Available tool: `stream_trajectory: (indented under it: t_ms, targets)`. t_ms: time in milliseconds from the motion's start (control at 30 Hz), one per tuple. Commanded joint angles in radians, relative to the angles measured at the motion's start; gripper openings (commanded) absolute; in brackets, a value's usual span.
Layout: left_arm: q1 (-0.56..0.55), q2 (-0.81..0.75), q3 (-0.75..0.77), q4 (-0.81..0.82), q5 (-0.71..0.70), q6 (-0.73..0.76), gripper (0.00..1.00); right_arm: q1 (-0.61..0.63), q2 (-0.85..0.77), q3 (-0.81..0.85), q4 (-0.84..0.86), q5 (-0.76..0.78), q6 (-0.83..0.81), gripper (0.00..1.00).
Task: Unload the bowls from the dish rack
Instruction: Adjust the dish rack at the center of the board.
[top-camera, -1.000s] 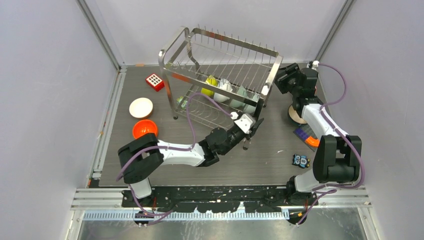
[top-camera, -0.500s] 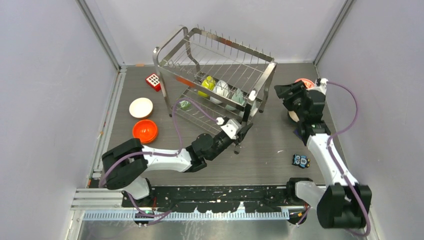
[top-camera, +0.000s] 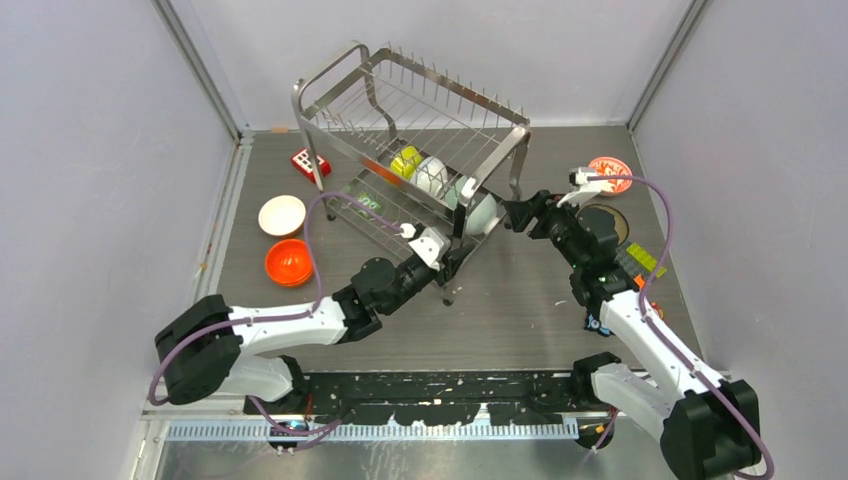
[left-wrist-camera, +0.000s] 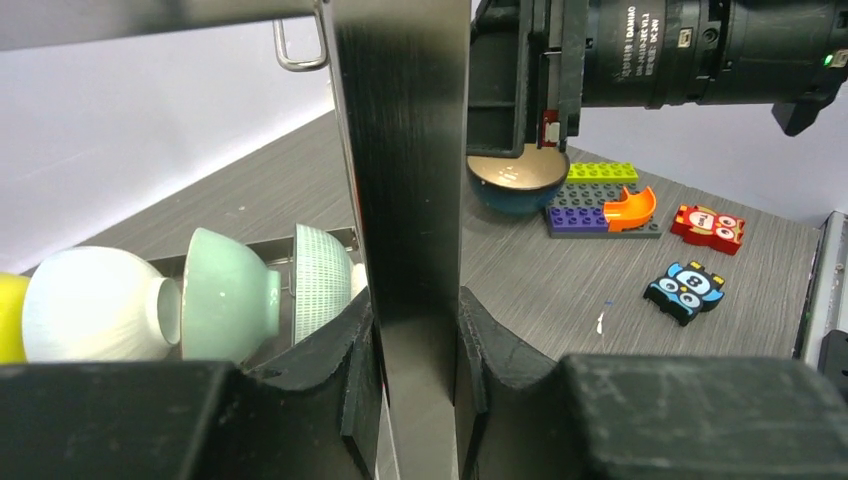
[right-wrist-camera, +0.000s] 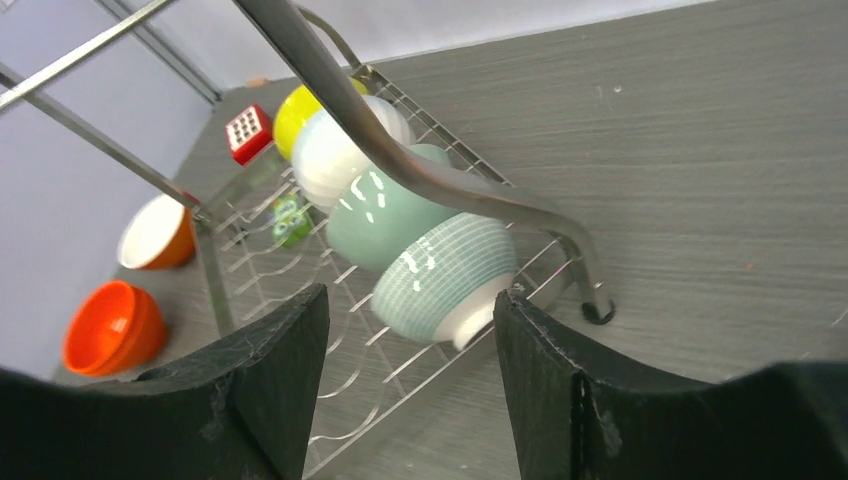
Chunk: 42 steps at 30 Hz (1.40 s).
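A grey wood-grain table (top-camera: 520, 300) sits between pale walls. Its largest load is the steel wire dish rack (top-camera: 410, 120), standing at the far middle and turned at an angle to the table's edges.

The left gripper (top-camera: 447, 262) is clamped on the rack's near corner post. In the left wrist view its 2 black fingers (left-wrist-camera: 340, 350) press flat against both sides of that steel post (left-wrist-camera: 405, 200). The right gripper (top-camera: 513, 215) stands with its jaws well apart and holds nothing. It points at the rack's near right end, where the last bowl sits. Whether its fingertips touch that bowl I cannot tell.

4 bowls stand on edge in a row in the lower tier: a yellow bowl (right-wrist-camera: 290, 110), a white bowl (right-wrist-camera: 335, 150), a pale green bowl (right-wrist-camera: 380, 215) and a ribbed teal bowl (right-wrist-camera: 445, 275), the one nearest the right gripper.

On the table left of the rack lie a white-lined bowl (top-camera: 282, 215) and an orange bowl (top-camera: 290, 262). On the right, a red-patterned bowl (top-camera: 609, 168) sits far back, and a dark bowl (left-wrist-camera: 515, 180) lies just behind the right arm, beside some toy bricks (left-wrist-camera: 600, 195). A red block (right-wrist-camera: 247, 128) lies behind the rack's left end.
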Motion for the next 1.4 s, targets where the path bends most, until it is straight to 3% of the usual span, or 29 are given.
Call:
stream_trajectory:
  t_ms: [0,233,667,767,1000,1133,1367]
  targets:
    - [0.029,-0.055,-0.021,-0.084,-0.038,0.016,0.00,0.029,0.048,0.039,0.121,0.063,-0.178,0.66]
    - [0.035,-0.092,-0.041,-0.123,-0.062,-0.010,0.00,0.078,0.139,0.040,0.238,0.053,-0.404,0.66]
    - [0.037,-0.127,-0.060,-0.161,-0.077,-0.017,0.00,0.097,0.314,0.058,0.429,0.114,-0.476,0.58]
    - [0.038,-0.127,-0.062,-0.167,-0.080,-0.017,0.00,0.102,0.344,0.056,0.462,0.118,-0.469,0.50]
    - [0.039,-0.118,-0.068,-0.171,-0.101,-0.017,0.00,0.120,0.349,0.030,0.499,0.185,-0.473,0.18]
    - [0.047,-0.116,-0.067,-0.177,-0.114,-0.017,0.00,0.127,0.294,-0.008,0.498,0.231,-0.469,0.08]
    - [0.073,-0.085,-0.057,-0.182,-0.113,-0.066,0.00,0.141,0.140,-0.088,0.432,0.288,-0.465,0.01]
